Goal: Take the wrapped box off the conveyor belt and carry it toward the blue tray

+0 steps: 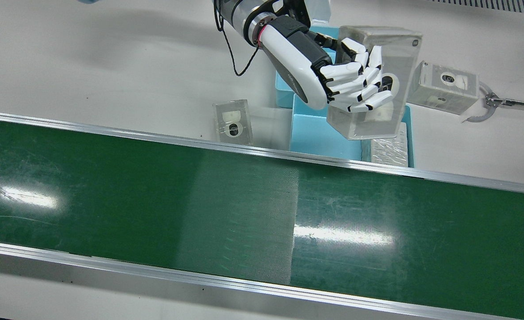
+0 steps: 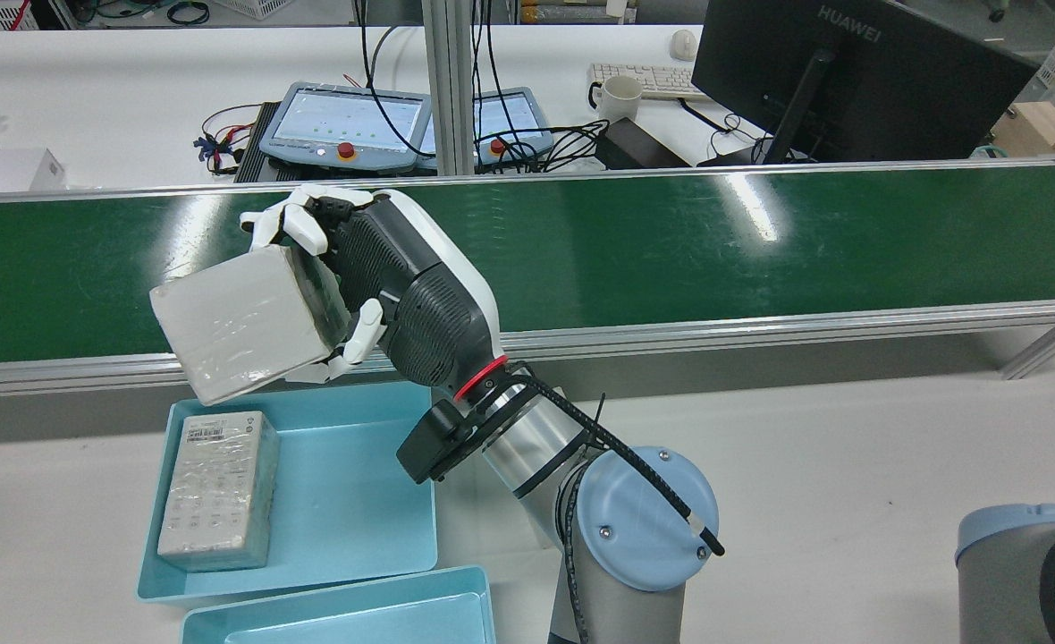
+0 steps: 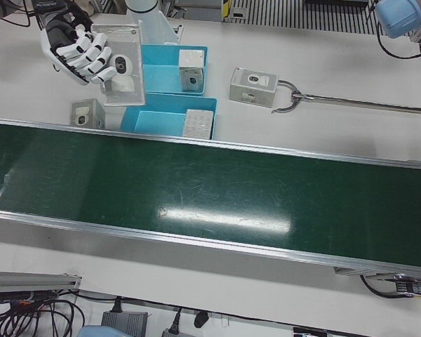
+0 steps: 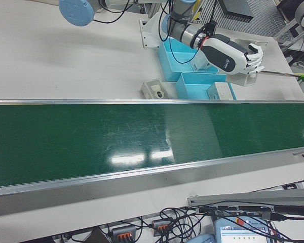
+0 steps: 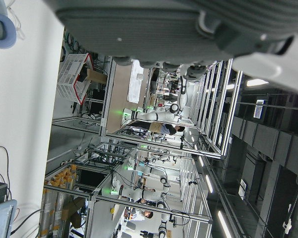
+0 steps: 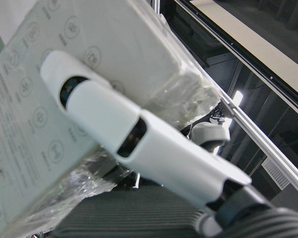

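**Wrapped box lifted, held over the tray**

White rectangular film-wrapped box [image 1: 399, 51] is off the green conveyor belt [image 1: 155, 191] and hangs in the air above the light blue plastic tray [image 1: 315, 133]. Your right hand [image 1: 355, 82] has its fingers curled tight across the box's broad face. By my reading, little carrying is left. Its long axis is tilted and lies crosswise to the belt, one end towards it. The left hand [image 5: 188, 29] is wide open.

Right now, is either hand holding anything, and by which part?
The right hand holds the wrapped box in the air: fingers curl across its broad printed face near the middle, thumb pressing from another side.
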Action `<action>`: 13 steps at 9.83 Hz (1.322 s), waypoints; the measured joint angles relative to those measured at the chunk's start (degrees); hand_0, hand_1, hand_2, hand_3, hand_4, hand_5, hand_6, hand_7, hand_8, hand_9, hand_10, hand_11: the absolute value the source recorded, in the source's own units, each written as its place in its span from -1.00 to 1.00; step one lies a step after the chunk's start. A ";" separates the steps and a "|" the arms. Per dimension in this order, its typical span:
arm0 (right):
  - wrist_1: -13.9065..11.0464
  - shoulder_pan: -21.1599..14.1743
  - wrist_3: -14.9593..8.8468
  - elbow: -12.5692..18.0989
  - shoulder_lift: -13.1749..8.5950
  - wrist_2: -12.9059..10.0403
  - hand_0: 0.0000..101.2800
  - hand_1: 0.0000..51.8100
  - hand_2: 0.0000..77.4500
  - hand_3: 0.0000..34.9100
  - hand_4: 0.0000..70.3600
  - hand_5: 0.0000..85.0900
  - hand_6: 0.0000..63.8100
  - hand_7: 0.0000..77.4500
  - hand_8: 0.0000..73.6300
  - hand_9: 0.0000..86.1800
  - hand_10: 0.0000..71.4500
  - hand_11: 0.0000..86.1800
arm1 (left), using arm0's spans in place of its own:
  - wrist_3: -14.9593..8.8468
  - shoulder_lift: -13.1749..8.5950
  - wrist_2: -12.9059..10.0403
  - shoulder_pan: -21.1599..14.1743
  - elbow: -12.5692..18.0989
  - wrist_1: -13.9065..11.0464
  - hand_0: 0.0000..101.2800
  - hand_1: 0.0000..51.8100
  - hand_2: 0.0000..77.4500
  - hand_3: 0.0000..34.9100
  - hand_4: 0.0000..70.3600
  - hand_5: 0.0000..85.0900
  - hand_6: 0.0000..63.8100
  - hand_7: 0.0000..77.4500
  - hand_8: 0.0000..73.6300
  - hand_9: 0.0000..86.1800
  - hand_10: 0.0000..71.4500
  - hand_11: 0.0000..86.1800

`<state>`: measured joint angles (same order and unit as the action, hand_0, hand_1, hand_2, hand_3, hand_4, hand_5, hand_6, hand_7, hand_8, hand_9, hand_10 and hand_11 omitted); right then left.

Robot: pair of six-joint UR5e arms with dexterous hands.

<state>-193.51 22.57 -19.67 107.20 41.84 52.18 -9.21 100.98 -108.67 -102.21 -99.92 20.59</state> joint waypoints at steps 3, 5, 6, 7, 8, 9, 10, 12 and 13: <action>2.14 -3.87 -2.01 2.33 1.24 -0.89 -1.00 -0.41 -0.24 -1.00 -0.18 0.29 0.09 -0.13 -0.67 -0.09 -0.94 -0.87 | 0.00 0.00 0.00 0.00 0.00 0.00 -1.00 -1.00 -0.97 -1.00 -0.98 -0.99 -0.98 -0.99 -1.00 -0.99 -0.98 -1.00; 2.22 -5.71 -2.23 4.44 2.40 -0.88 -1.00 0.41 -0.75 -1.00 -0.61 -0.50 -0.68 -0.72 -1.00 -0.96 -0.95 -0.85 | 0.00 0.00 0.00 0.00 0.00 0.00 -1.00 -1.00 -0.97 -1.00 -0.98 -0.99 -0.98 -0.99 -0.99 -1.00 -0.98 -1.00; 2.20 -6.15 -2.27 5.44 3.19 -0.87 1.00 0.14 -0.66 0.39 -0.60 -0.82 -1.00 -0.90 -1.00 -0.97 -0.95 -0.85 | 0.00 0.00 0.00 0.00 0.00 0.00 -1.00 -1.00 -0.97 -1.00 -0.98 -0.99 -0.98 -0.99 -0.99 -1.00 -0.98 -1.00; 2.18 -6.38 -2.29 6.33 4.10 -0.85 1.00 0.45 -0.69 0.39 -0.60 -0.82 -1.00 -0.90 -1.00 -0.97 -0.95 -0.85 | 0.00 0.00 0.00 0.00 0.00 0.00 -1.00 -1.00 -0.97 -1.00 -0.98 -0.99 -0.98 -0.99 -0.99 -1.00 -0.98 -1.00; 2.18 -6.50 -2.27 6.98 4.91 -0.85 0.54 0.39 -0.68 0.69 -0.66 -0.81 -1.00 -0.85 -1.00 -0.97 -0.97 -0.86 | 0.00 0.00 0.00 0.00 0.00 0.00 -1.00 -1.00 -0.97 -1.00 -0.98 -0.99 -0.98 -0.99 -0.99 -1.00 -0.98 -1.00; 2.09 -6.48 -2.27 7.49 5.42 -0.69 0.54 0.39 -0.68 0.69 -0.66 -0.81 -1.00 -0.85 -1.00 -0.97 -0.97 -0.86 | 0.00 0.00 0.00 0.00 0.00 0.00 -1.00 -1.00 -0.97 -1.00 -0.98 -0.99 -1.00 -0.99 -0.99 -1.00 -0.98 -1.00; 1.62 -5.70 -2.46 8.13 6.15 -0.26 0.57 0.37 -0.58 0.73 -0.69 -0.74 -1.00 -0.86 -1.00 -0.97 -0.95 -0.87 | 0.00 0.00 0.00 0.00 0.00 0.00 -1.00 -1.00 -0.99 -1.00 -0.98 -0.99 -0.98 -0.99 -1.00 -0.99 -0.98 -1.00; -5.97 3.04 -3.29 9.35 7.18 6.15 0.57 0.37 -0.27 0.74 -0.61 -0.65 -1.00 -0.79 -1.00 -0.97 -0.95 -0.84 | 0.00 0.00 0.00 0.00 0.00 0.00 -1.00 -1.00 -0.97 -1.00 -0.98 -0.99 -1.00 -0.99 -0.99 -1.00 -0.98 -1.00; -11.99 9.34 -3.50 8.89 7.03 11.08 0.57 0.37 -0.27 0.72 -0.50 -0.53 -0.93 -0.75 -1.00 -0.97 -0.95 -0.81 | 0.00 0.00 0.00 0.00 0.00 0.00 -1.00 -1.00 -0.99 -1.00 -0.98 -0.99 -0.98 -0.99 -1.00 -1.00 -0.98 -1.00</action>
<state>-205.49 31.91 -23.17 116.08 48.87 63.26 -9.21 100.98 -108.67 -102.21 -99.92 20.59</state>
